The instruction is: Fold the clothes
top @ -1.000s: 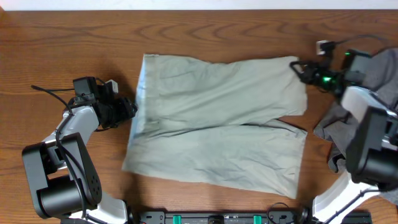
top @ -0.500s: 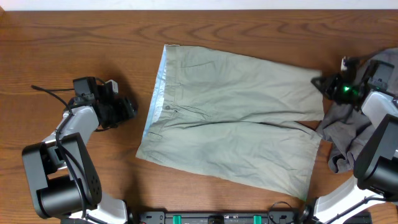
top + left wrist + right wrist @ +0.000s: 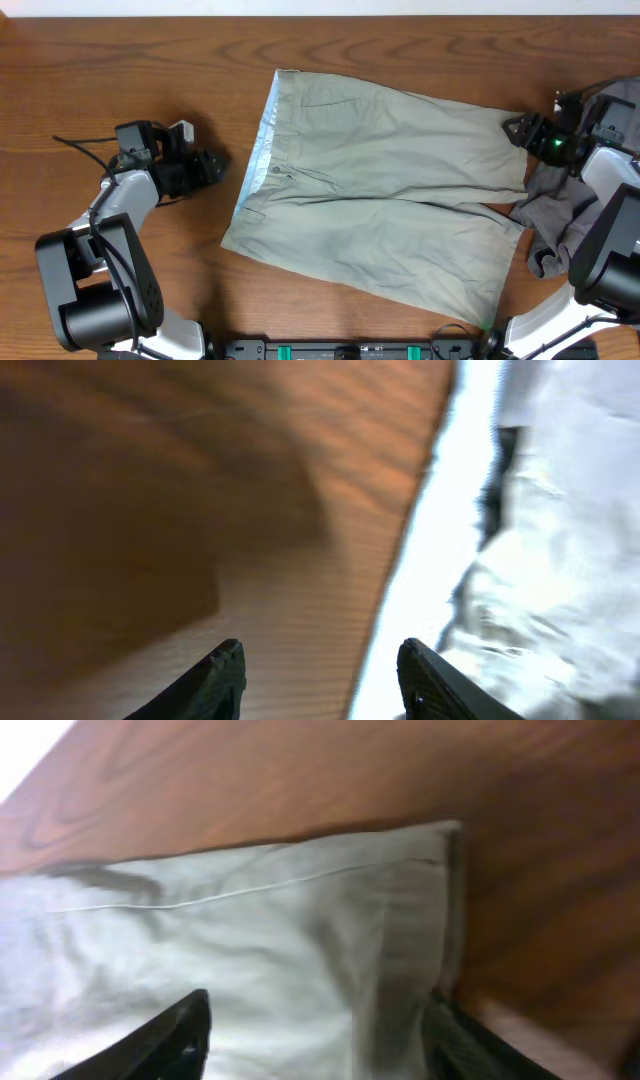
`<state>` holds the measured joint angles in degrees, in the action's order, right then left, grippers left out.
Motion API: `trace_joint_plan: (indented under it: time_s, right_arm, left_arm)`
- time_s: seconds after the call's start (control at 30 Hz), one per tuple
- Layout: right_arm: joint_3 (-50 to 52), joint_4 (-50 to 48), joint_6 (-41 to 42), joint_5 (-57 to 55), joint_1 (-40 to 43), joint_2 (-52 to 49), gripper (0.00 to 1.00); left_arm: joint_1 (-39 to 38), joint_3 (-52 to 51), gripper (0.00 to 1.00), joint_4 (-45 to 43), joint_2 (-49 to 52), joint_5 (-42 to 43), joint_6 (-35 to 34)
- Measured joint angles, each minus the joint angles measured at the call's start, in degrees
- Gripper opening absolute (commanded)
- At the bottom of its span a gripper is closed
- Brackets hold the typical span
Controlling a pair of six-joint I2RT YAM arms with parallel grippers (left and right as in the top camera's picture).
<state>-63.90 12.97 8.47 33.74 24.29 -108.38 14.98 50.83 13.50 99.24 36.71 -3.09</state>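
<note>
1. We see the shorts (image 3: 380, 190), pale grey-green, spread flat on the wooden table (image 3: 100, 60). They lie right of centre, with the waistband toward the left and both legs pointing right.
2. The waistband edge shows a lighter, bluish strip along its length. The upper leg runs toward the far right, and the lower leg ends nearer the front edge.
3. The left gripper (image 3: 215, 165) is low over bare wood just left of the waistband, apart from the cloth.
4. In the left wrist view its fingers (image 3: 225, 670) are spread with table and the edge of the waistband between them, so we record the jaws as parted and empty. The shorts appear washed out white on the right side of that view.
5. The right gripper (image 3: 518, 128) is at the hem corner of the upper leg.
6. In the right wrist view its fingers (image 3: 175, 1030) stand wide apart, with the hem and its stitching between them. We note the jaws as spread, not clamped on the cloth.
7. A dark grey garment (image 3: 560, 215) lies crumpled at the right edge beneath the right arm. It touches the hem of the shorts' lower leg.
</note>
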Motion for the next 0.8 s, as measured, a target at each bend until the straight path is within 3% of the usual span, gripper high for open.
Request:
trace_joint_plan:
  time_s: [0.3, 0.57, 0.8]
  right_arm:
    - [0.0, 0.46, 0.28, 2.78, -0.76, 0.0, 0.66]
    - [0.0, 0.48, 0.17, 7.5, -1.66, 0.0, 0.65]
    - [0.0, 0.5, 0.02, 10.14, -1.75, 0.0, 0.65]
  left_arm:
    - [-4.79, 1.01, 0.56, -0.79, 0.0, 8.02, 5.55]
    - [-13.03, 1.07, 0.56, -4.17, 2.8, 4.59, 8.96]
    - [-14.43, 1.95, 0.54, -6.08, 6.71, 1.84, 9.38]
